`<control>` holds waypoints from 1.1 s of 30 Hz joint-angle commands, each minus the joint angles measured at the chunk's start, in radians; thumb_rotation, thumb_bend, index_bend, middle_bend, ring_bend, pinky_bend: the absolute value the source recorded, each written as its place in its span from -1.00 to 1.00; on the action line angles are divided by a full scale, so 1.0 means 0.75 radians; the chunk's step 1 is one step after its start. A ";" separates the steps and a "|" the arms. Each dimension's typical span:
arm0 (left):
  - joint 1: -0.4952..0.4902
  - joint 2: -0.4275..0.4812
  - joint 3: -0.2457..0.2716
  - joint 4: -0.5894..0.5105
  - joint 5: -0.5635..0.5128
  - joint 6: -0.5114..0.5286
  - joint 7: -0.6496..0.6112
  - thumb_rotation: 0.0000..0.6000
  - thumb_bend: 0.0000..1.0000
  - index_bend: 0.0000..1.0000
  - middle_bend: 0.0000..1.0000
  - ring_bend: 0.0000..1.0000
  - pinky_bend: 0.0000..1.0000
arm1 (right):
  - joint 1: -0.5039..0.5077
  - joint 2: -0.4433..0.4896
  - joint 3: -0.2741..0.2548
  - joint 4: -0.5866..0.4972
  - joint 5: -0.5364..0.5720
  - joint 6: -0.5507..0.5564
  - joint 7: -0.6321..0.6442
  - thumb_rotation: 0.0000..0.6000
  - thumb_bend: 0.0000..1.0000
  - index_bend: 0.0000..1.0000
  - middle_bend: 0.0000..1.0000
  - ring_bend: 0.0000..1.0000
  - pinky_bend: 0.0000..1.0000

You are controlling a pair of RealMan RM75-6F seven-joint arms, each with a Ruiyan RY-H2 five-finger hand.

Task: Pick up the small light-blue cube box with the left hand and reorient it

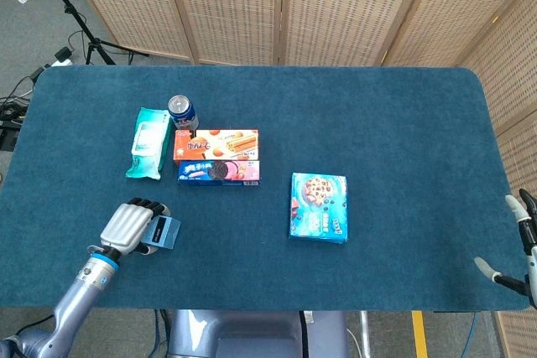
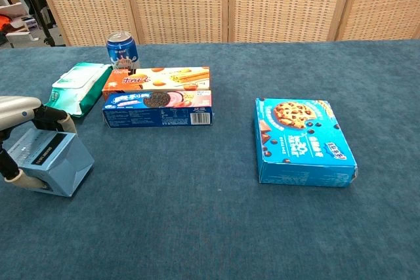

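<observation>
One broad blue surface (image 1: 403, 123) fills the frame, and the action sits low at its lower left. Across the middle lies the big blue cookie box (image 1: 318, 206), and toward the upper left the orange biscuit box (image 1: 216, 144), the dark sandwich-cookie box (image 1: 218, 172), the green wipes pack (image 1: 148, 142) and the blue can (image 1: 182, 112), all well apart from the work. Now the left robot hand (image 1: 128, 225): its fingers curl over the top of the small light-blue cube box (image 2: 49, 162), thumb against the near lower edge in the chest view, so the grasp looks made. The box appears tipped slightly, though whether it has cleared the surface I cannot tell. So the pick is roughly in hand; the lift and the whole reorienting are left. The right robot hand (image 1: 522, 245), at the lower right edge, is spread and holds nothing.
</observation>
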 commanded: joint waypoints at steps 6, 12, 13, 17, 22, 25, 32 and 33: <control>0.087 -0.031 0.013 0.292 0.436 0.233 -0.995 1.00 -0.81 -0.09 -0.13 -0.34 -0.44 | -0.001 -0.004 -0.005 -0.004 -0.011 0.002 -0.017 1.00 -1.00 -1.00 -1.00 -1.00 -1.00; 0.093 -0.189 0.074 0.701 0.610 0.412 -1.879 1.00 -0.82 -0.06 -0.13 -0.35 -0.44 | 0.000 -0.010 -0.010 -0.010 -0.021 0.000 -0.042 1.00 -1.00 -1.00 -1.00 -1.00 -1.00; 0.094 -0.218 0.078 0.758 0.616 0.435 -1.989 1.00 -0.81 -0.06 -0.13 -0.35 -0.44 | 0.001 -0.011 -0.010 -0.011 -0.021 -0.002 -0.046 1.00 -1.00 -1.00 -1.00 -1.00 -1.00; 0.090 -0.315 0.102 0.948 0.644 0.490 -2.327 1.00 -0.80 -0.05 -0.11 -0.35 -0.44 | 0.003 -0.014 -0.009 -0.013 -0.016 -0.008 -0.058 1.00 -1.00 -1.00 -1.00 -1.00 -1.00; 0.071 -0.420 0.126 1.129 0.640 0.466 -2.575 1.00 -0.78 -0.05 -0.11 -0.35 -0.44 | 0.008 -0.018 -0.009 -0.013 -0.012 -0.018 -0.070 1.00 -1.00 -1.00 -1.00 -1.00 -1.00; 0.052 -0.485 0.140 1.242 0.647 0.444 -2.631 1.00 -0.77 -0.05 -0.11 -0.35 -0.44 | 0.010 -0.019 -0.008 -0.013 -0.010 -0.021 -0.074 1.00 -1.00 -1.00 -1.00 -1.00 -1.00; 0.030 -0.573 0.157 1.374 0.648 0.437 -2.714 1.00 -0.76 -0.05 -0.11 -0.35 -0.44 | 0.012 -0.021 -0.006 -0.014 -0.005 -0.025 -0.080 1.00 -1.00 -1.00 -1.00 -1.00 -1.00; 0.029 -0.579 0.159 1.384 0.648 0.439 -2.715 1.00 -0.76 -0.05 -0.11 -0.35 -0.44 | 0.012 -0.021 -0.006 -0.014 -0.004 -0.026 -0.080 1.00 -1.00 -1.00 -1.00 -1.00 -1.00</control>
